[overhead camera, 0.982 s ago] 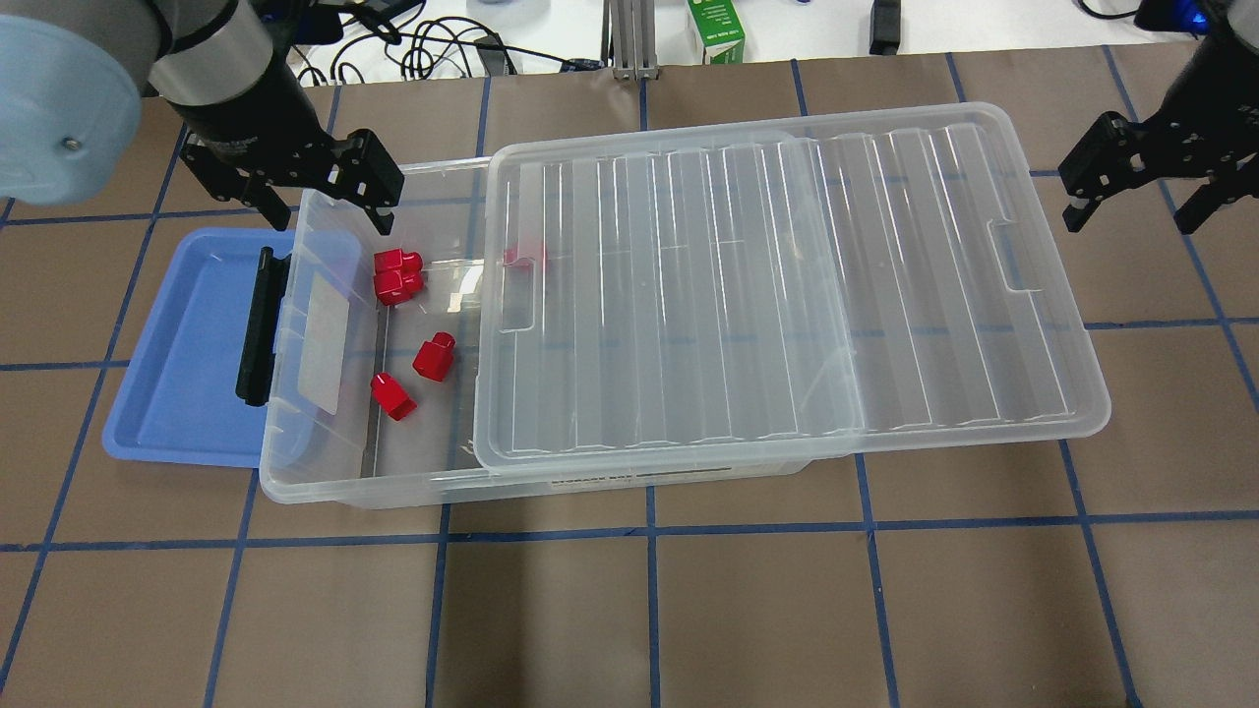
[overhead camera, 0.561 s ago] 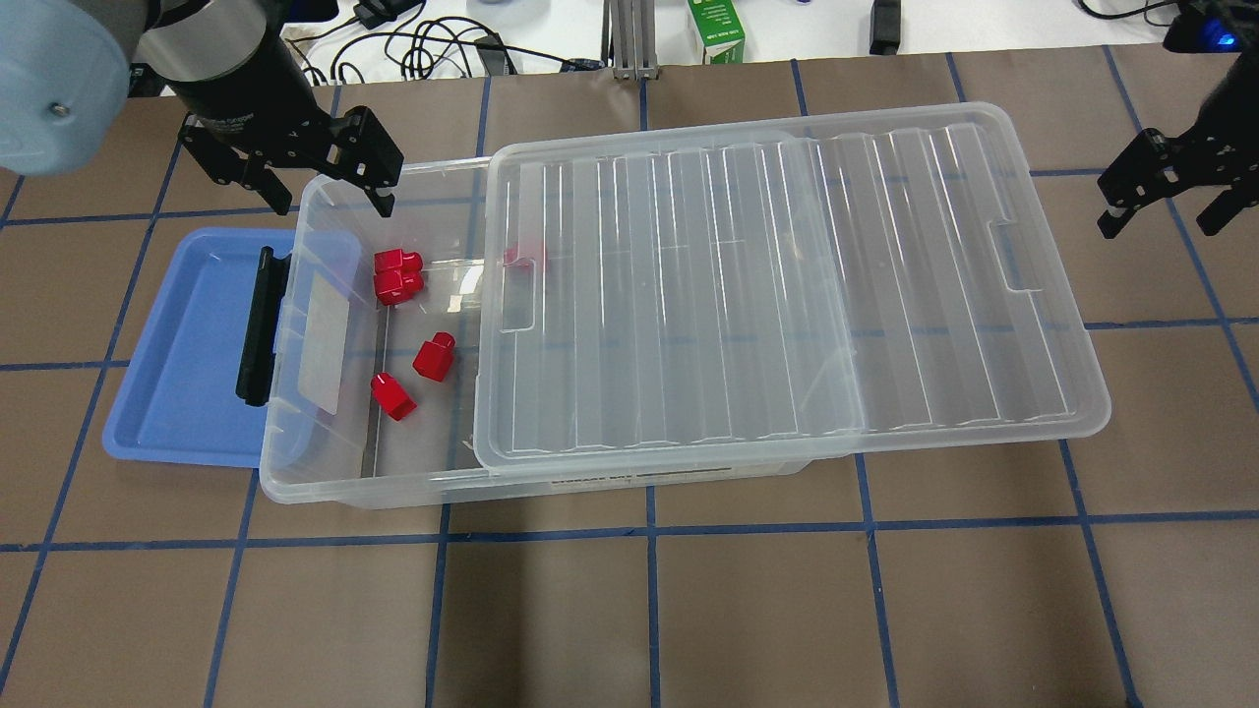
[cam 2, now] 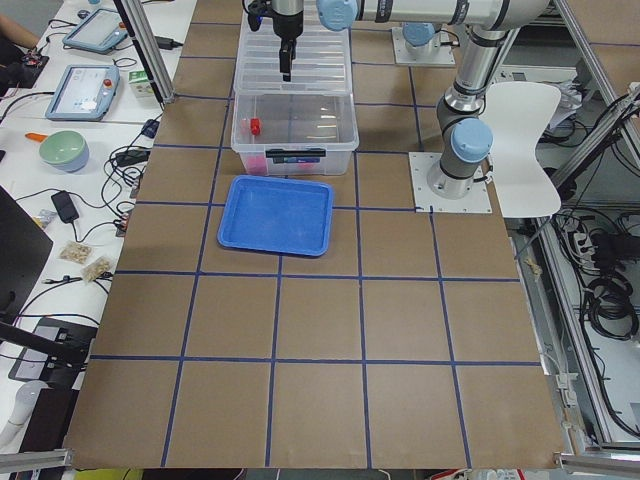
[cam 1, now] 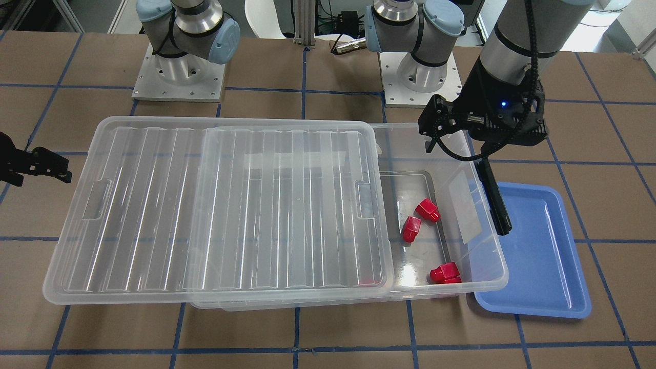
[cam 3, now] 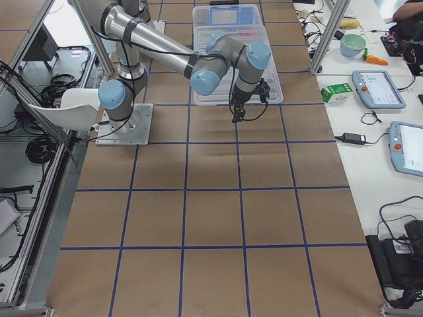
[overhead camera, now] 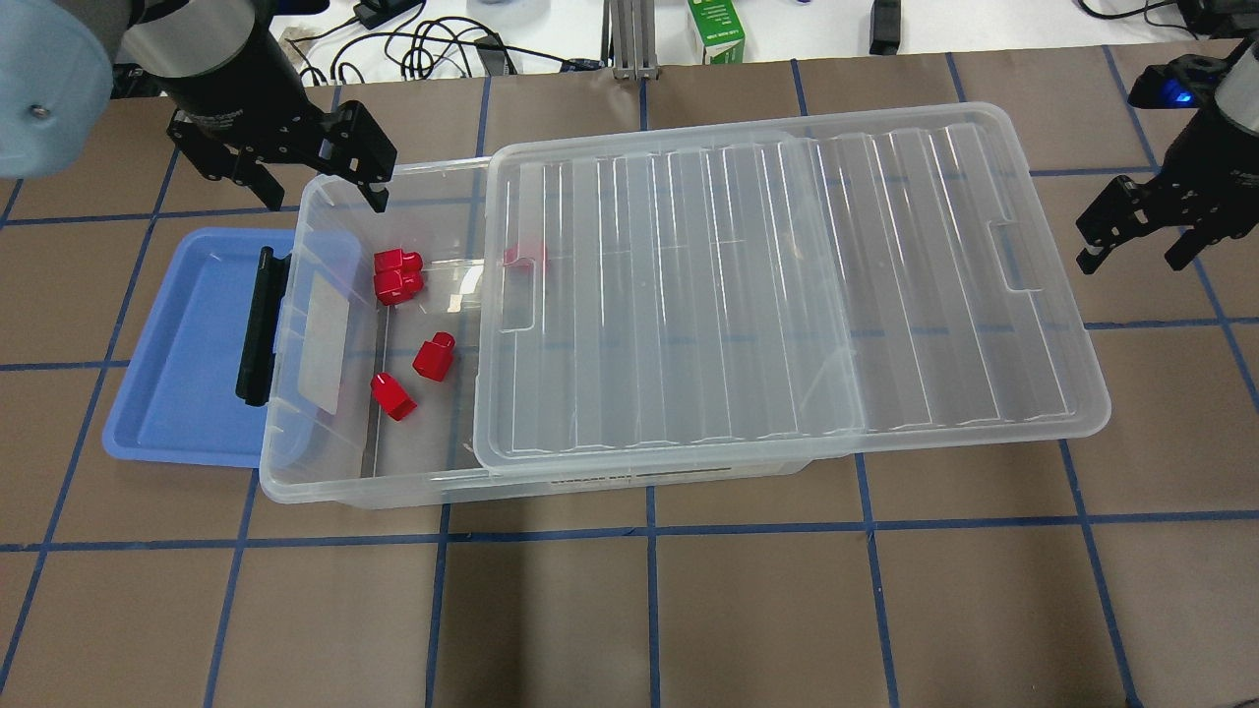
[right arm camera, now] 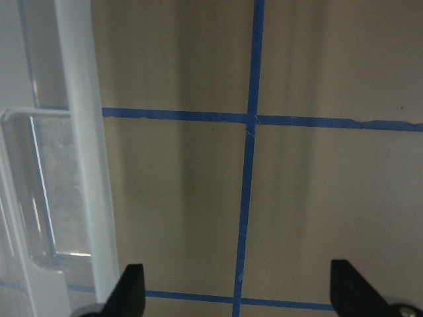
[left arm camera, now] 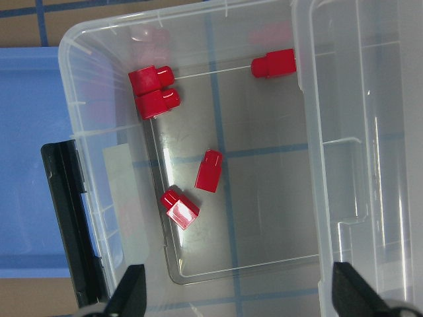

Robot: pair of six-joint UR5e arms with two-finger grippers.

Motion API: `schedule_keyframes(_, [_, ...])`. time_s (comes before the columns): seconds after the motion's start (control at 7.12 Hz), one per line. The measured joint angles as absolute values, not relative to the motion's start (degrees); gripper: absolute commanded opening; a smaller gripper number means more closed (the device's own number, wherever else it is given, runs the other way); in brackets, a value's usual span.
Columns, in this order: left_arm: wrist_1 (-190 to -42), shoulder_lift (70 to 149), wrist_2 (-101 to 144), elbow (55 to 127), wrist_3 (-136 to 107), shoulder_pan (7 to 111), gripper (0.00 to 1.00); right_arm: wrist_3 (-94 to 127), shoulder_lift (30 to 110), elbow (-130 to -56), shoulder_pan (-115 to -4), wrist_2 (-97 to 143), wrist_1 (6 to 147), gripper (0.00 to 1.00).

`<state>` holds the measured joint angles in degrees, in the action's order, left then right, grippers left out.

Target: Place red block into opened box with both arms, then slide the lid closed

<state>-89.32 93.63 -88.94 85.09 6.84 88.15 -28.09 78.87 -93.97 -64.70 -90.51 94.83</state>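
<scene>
The red blocks (overhead camera: pixel 433 356) are already in the box (overhead camera: pixel 295 489): four loose on the floor at the uncovered end, plus a fifth half hidden under the edge of the lid (overhead camera: pixel 787 285). The lid is shoved toward the robot's right and overhangs that end of the box, which is why the left end gapes for dropping stuff in.

The left pincer (overhead camera: pixel 325 197) hangs over the box's far corner by the open end, fingers spread, nothing in it. Looks to me like the dropping part is finished.

The right pincer (overhead camera: pixel 1131 251) is spread wide too and holding nothing. It's over bare bench (overhead camera: pixel 689 610) just off the lid's overhanging short end, near the notch (overhead camera: pixel 1008 258) but not touching. My guess is it's lining up to push the lid across, so closing is the step that's left.

The blue tray (overhead camera: pixel 187 344) sits right against the box's open end.
</scene>
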Motion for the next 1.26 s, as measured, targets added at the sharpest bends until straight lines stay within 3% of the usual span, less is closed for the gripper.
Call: schedule_keyframes(1.26, [-89.5,93.0,-91.1,85.6,6.7,87.4,1.00,-27.0,76.7,-94.8,-65.3,-90.6,94.8,1.00])
